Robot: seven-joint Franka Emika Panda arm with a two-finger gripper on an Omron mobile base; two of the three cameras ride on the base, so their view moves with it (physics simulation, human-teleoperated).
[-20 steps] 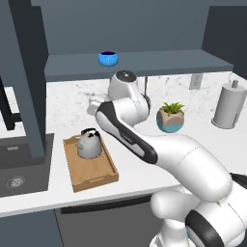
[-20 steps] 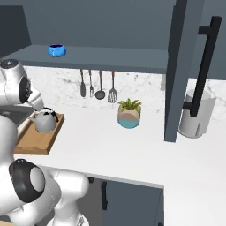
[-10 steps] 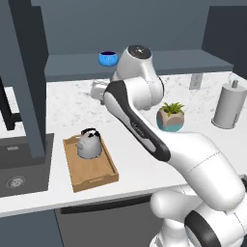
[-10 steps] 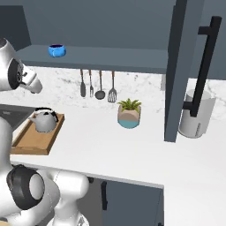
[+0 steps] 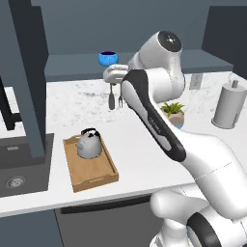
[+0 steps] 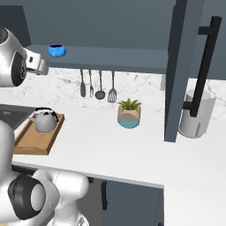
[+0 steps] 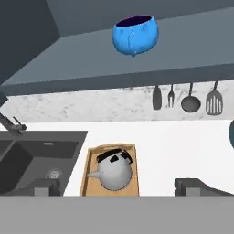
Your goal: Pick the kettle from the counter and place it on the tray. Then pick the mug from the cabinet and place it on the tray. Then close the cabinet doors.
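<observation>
The grey kettle [image 5: 89,144] [image 6: 44,120] [image 7: 114,169] stands upright on the wooden tray [image 5: 99,176] [image 6: 31,141] [image 7: 89,180], near its far end, on the white counter [image 5: 137,144]. Up on the open cabinet's shelf board [image 5: 72,65] [image 7: 192,50] sits the blue mug [image 5: 108,58] [image 6: 57,50] [image 7: 135,35]. My gripper [image 5: 112,76] [image 6: 40,65] [image 7: 121,186] hangs at shelf height, just in front of and below the mug, apart from it. Its fingers [image 7: 196,185] stand wide open and hold nothing.
Both cabinet doors are swung open: the left one [image 5: 26,82] over the sink [image 5: 14,169], the right one [image 6: 176,70] with its black bar handle [image 6: 205,62]. Utensils [image 6: 99,86] hang on the back wall. A plant pot [image 5: 173,115] and a paper-towel holder [image 5: 229,103] stand to the right.
The arm has risen from low over the tray up to shelf height, toward the mug. The gripper stays open. The kettle rests on the tray, unmoved.
</observation>
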